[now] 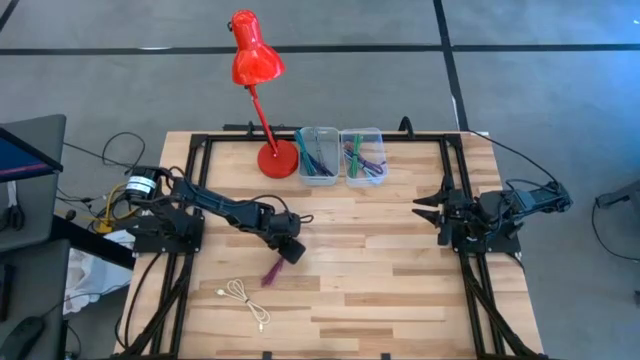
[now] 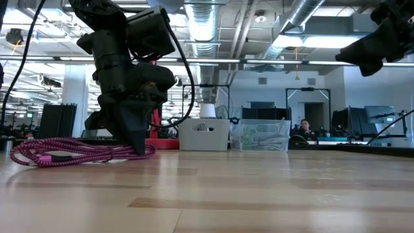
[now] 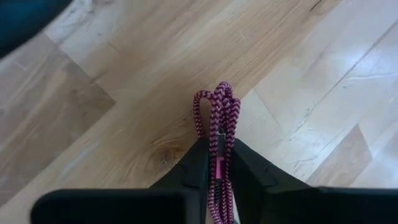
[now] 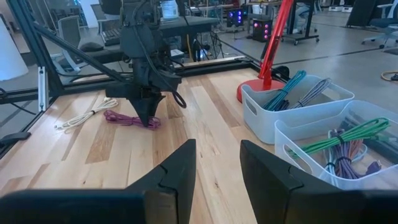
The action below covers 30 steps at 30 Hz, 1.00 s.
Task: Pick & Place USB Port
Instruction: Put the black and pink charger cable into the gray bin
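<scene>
Two arms show: the left gripper (image 1: 292, 250) is down on the tabletop (image 1: 400, 280), jaws closed on the purple braided cable (image 1: 271, 272) at left-centre. Off right, the right gripper (image 1: 424, 207) waits, jaws parted.

Red lamp (image 1: 255, 75) — wooden table (image 1: 400, 280)

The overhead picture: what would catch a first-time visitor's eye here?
Probably the red lamp at the table's far edge, beside two clear bins of coloured cables. Next, the left gripper at mid-table, shut on a pink braided cable lying on the wood, with a white cable nearby. The right gripper waits open at the right side.
</scene>
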Motion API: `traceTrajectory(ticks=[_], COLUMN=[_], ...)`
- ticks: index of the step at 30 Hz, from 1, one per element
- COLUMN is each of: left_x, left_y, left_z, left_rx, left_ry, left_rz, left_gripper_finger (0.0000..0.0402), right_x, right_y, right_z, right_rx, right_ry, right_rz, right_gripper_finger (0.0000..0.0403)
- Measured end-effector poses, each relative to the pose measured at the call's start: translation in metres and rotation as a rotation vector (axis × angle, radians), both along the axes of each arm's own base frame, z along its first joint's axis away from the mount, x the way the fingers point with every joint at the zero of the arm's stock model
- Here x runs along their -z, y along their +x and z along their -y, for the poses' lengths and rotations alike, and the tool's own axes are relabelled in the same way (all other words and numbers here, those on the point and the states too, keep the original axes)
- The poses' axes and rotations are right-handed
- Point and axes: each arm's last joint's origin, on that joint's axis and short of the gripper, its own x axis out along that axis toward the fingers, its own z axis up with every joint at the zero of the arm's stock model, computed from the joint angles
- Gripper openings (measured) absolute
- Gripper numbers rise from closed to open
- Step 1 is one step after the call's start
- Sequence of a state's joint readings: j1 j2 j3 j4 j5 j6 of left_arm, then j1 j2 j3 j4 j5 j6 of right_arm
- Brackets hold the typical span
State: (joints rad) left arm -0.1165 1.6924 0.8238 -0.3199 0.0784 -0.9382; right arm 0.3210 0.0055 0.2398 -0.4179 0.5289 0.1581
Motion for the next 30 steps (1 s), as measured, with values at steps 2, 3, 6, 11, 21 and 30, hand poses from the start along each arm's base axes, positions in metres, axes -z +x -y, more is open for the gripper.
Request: traceTrajectory(ticks=[2,3,6,11,21,30], left_x=[0.0,0.0,0.0,-0.004,-0.082,-0.139], left_y=[0.0,0.0,0.0,0.0,-0.017,-0.034], left_z=[0.0,0.0,0.0,0.0,-0.033,-0.089], left_rx=[0.021,0.032,0.04,0.087,0.065,-0.059], left_ry=[0.008,0.012,0.016,0.039,0.237,0.511], left_rz=[0.003,0.006,0.011,0.043,0.348,0.635], left_gripper_finger=[0.004,0.004,0.004,0.004,0.004,0.004], right_x=[0.0,0.0,0.0,0.0,0.0,0.0], right_y=[0.0,0.0,0.0,0.0,0.0,0.0], right_z=[0.0,0.0,0.0,0.0,0.0,0.0], right_rx=[0.0,0.0,0.0,0.0,0.003,0.005], right_ry=[0.0,0.0,0.0,0.0,0.0,0.0], right_rz=[0.0,0.0,0.0,0.0,0.0,0.003], right_gripper_finger=[0.0118,0.0118,0.0118,0.0118,0.0118,0.0118])
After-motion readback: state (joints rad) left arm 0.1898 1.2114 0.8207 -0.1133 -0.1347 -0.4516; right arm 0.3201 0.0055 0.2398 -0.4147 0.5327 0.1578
